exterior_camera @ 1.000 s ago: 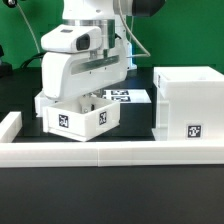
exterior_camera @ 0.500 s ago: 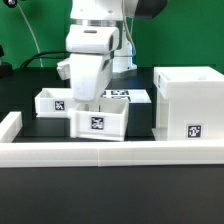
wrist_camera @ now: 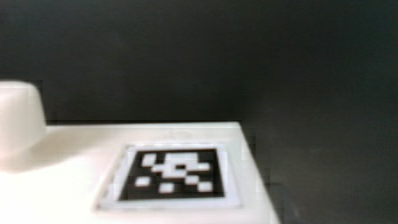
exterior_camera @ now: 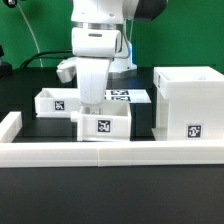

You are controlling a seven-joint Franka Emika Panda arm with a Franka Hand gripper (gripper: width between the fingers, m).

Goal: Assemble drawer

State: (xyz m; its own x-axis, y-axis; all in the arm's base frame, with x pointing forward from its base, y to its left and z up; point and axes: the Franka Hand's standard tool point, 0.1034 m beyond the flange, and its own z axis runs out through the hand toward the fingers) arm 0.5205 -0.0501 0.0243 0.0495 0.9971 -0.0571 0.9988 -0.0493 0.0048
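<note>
**End effector down at near tray, grip closed on its wall**

End effector (exterior_camera: 92, 106) pointed straight down, tips at rear-left wall of near tray (exterior_camera: 106, 124). Fingers closed on that wall. Near tray sat level on table (exterior_camera: 45, 128), tag face fwd, just behind front rail (exterior_camera: 110, 152). 2nd tray (exterior_camera: 55, 102) just beside it on ext. view's left, further back. Case (exterior_camera: 187, 100) upright on ext. view's right, near but apart. Marker board (exterior_camera: 128, 96) flat behind trays. Wrist view: blurred tag (wrist_camera: 175, 172) on white surface, black table beyond.

Bright even light, white case (exterior_camera: 186, 100) washed out, wrist view blurred
</note>
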